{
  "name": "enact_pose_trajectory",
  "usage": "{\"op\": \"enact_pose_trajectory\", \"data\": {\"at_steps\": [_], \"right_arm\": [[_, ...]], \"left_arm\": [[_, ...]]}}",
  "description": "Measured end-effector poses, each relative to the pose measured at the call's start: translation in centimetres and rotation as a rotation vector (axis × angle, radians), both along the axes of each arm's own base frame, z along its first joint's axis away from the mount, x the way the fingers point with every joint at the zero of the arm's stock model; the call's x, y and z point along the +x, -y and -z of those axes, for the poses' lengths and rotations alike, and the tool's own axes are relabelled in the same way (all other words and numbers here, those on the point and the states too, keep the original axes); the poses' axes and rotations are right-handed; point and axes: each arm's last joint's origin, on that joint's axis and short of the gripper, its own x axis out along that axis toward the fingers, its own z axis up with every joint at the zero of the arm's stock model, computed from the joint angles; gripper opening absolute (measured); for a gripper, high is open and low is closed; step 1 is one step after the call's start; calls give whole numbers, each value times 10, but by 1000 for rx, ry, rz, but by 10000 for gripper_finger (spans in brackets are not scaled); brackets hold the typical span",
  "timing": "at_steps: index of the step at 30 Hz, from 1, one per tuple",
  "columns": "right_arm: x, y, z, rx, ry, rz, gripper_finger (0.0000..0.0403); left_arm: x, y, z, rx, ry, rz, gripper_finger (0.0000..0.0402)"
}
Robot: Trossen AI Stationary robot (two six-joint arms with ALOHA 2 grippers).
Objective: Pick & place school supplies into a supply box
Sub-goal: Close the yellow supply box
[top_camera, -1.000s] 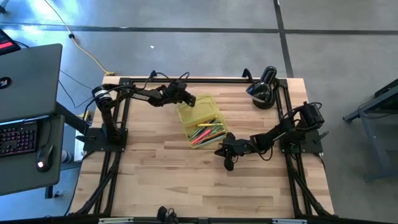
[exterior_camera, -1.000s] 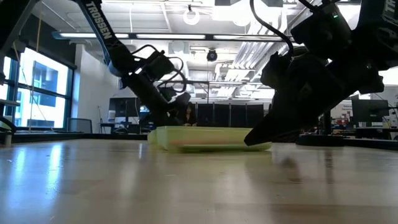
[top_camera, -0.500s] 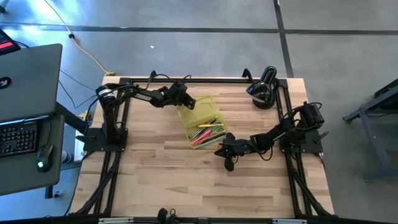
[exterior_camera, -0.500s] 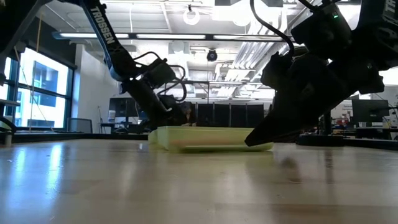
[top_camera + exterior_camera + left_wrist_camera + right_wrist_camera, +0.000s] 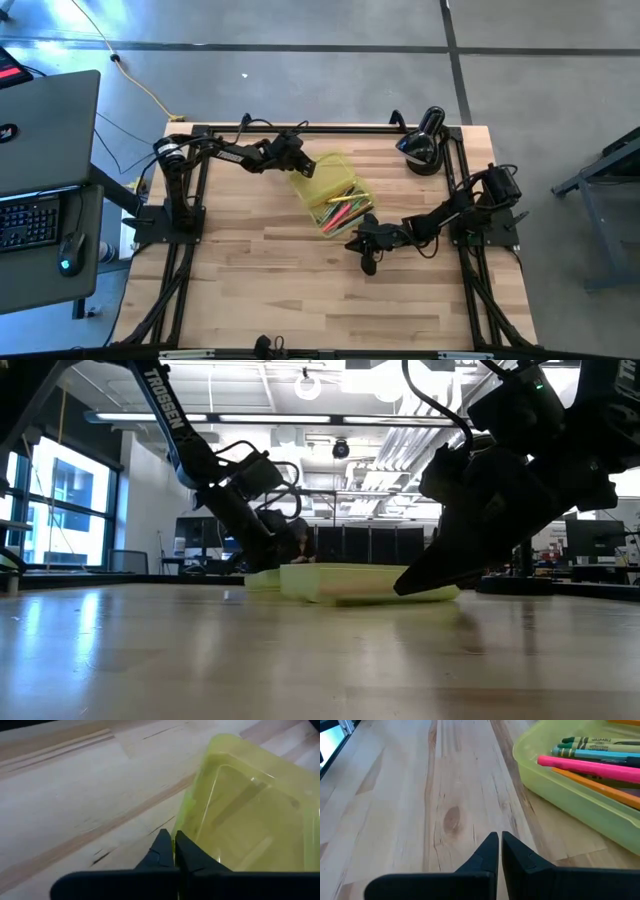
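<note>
The supply box [image 5: 333, 194] has swung since half a second ago: it already lay skewed to the bench [image 5: 250, 290] edges, and now it sits turned further, its pen-filled end shifted toward the right gripper [image 5: 366, 262]. The left gripper [image 5: 303, 168], spread a second ago, now has its jaws pressed together at the box's empty end, touching its rim; whether they pinch the wall I cannot tell. My judgement: the supplies are all in, and this is a nudge or lid attempt. The right gripper, jaws pressed together and holding nothing, hangs just beside the box's full end. The box is translucent yellow-green and shallow, holding the pens [image 5: 592, 764]: pink, orange, blue, green
</note>
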Motion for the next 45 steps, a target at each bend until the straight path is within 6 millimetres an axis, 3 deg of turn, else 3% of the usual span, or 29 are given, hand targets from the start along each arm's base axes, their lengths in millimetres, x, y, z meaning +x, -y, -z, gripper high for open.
{"op": "enact_pose_trajectory", "data": {"at_steps": [4, 12, 19, 31, 39, 45], "right_arm": [[0, 0, 0, 5, -3, 4, 0], [-3, 2, 4, -9, -47, 60, 0], [-5, 6, 8, -52, -95, 110, 0], [-1, 22, 7, -46, -79, 161, 0], [-1, 21, 7, -18, -80, 147, 0], [-1, 3, 3, 52, -46, 47, 0]], "left_arm": [[0, 0, 0, 11, -11, 9, 29], [-1, 1, -2, 12, -16, 15, 12], [-4, 5, -17, 30, -16, 19, 11], [15, 43, -31, 180, -97, 71, 11], [39, 56, -62, 278, -187, 94, 12], [49, 58, -87, 287, -265, 117, 13]]}}
